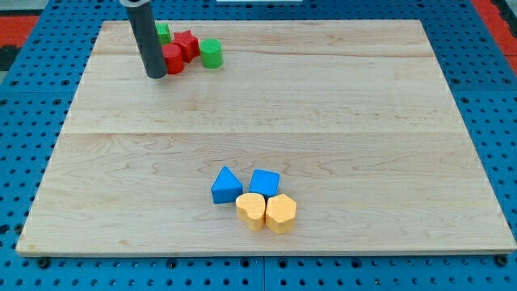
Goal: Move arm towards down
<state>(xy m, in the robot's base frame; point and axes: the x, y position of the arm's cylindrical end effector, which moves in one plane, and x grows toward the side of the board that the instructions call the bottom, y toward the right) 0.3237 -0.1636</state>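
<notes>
My tip [157,75] rests on the wooden board [339,105] at the view's top left. It stands just left of a red block [173,59], touching or nearly touching it. A red star block [187,44] sits right behind that one. A green cylinder [211,53] stands to their right. Another green block [163,32] is partly hidden behind the rod. Near the view's bottom centre lie a blue triangular block [225,186], a blue cube [264,183], a yellow heart-like block [251,211] and a yellow hexagonal block [281,213], all bunched together.
The board lies on a blue perforated table [485,73]. A red area [16,32] shows at the top corners of the view.
</notes>
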